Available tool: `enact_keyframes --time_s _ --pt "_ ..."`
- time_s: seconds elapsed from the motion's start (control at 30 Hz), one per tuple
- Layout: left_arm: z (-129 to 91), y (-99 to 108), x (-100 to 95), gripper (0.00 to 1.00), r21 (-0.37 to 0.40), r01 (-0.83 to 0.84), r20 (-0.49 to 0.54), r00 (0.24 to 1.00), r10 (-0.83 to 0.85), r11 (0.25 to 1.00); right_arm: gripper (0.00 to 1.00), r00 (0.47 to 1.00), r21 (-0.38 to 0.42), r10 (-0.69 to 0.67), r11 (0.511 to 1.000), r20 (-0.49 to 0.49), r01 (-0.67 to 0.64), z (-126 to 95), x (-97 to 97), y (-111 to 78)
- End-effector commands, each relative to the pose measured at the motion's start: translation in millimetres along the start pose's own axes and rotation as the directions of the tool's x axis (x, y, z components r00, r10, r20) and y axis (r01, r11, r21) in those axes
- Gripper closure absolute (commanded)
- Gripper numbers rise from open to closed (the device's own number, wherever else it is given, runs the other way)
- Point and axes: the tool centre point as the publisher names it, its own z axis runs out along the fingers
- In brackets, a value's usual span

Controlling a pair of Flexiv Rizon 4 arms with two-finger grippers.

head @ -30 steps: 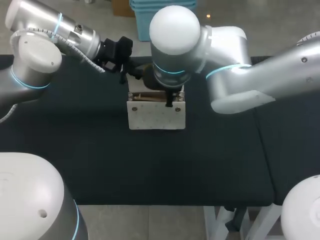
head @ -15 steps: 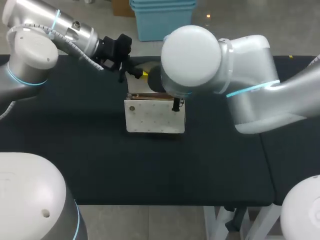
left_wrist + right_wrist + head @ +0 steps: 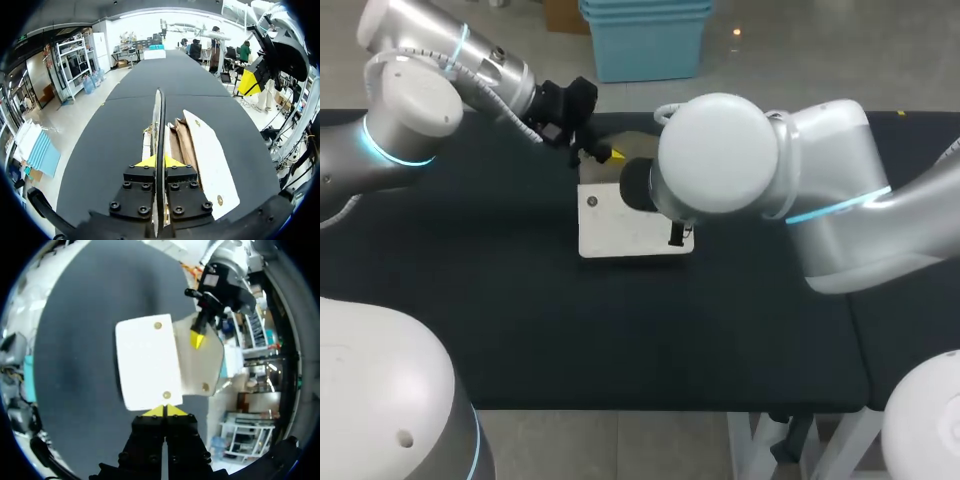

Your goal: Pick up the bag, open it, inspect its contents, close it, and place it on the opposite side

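Overhead, shows the white bag (image 3: 620, 225) just above the middle of the frame on the black counter (image 3: 520, 320), broad pale face turned upward, one round stud (image 3: 591, 201) near its upper left corner. Finds the left tool (image 3: 607, 155) at the bag's upper edge, on an arm coming in from the upper left of the frame, a yellow tip showing. Finds the right tool (image 3: 675, 237) at the bag's lower right corner, mostly hidden under the bulky joint of the arm coming in from the right of the frame.

From the left wrist, shows the left tool pressed together on a thin upright panel of the bag, which runs edge-on between the yellow tips and on ahead of them. Shows brown inner folds (image 3: 180, 145) and a white studded panel leaning away beside that tool, the mouth gaping. Catches the right tool's yellow tip farther off, beyond the white panel.

From the right wrist, shows the right tool with tips pressed together, pinching the near edge of the white panel close to one stud; places a second stud at the panel's far edge. Shows the left tool ahead, its yellow tip at the greyer panel beside the white one.
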Motion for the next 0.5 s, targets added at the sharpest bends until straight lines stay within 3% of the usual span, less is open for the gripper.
enact_keyframes --time_s 0.03,0.3,0.5 --pt "14.7 9.7 -11.7 1.00 0.015 -0.008 -0.035 0.999 0.009 1.000 1.00 1.000 -0.002 -0.006 1.000 0.004 0.006 7.6 1.8 4.3" --pt "20.7 12.7 0.9 1.00 0.040 -0.116 -0.027 0.993 0.117 0.992 1.00 0.999 0.009 -0.036 0.999 0.030 0.036 14.4 12.8 8.3" --pt "28.6 17.4 14.2 1.00 0.030 -0.212 0.008 0.977 0.212 0.977 1.00 0.999 0.005 -0.012 1.000 0.039 0.012 25.4 33.7 1.8"
